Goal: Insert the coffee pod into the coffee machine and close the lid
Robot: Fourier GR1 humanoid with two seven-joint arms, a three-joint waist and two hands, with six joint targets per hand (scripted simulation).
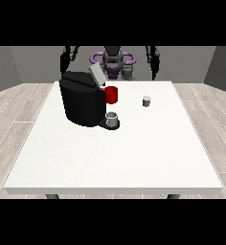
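You see both arms hanging down behind the counter's (134, 158) far edge. The robot hand at the view's left (64, 61) and the robot hand at the view's right (154, 60) sit near the far corners, touching nothing; you cannot tell how their fingers lie. The pod (146, 101) stands alone on the counter, toward the far right. The machine (83, 98) stands far left of centre, its lid (96, 75) tilted up and open. Its red pod holder sticks out from its side, and a grey cup (112, 119) rests on its tray.
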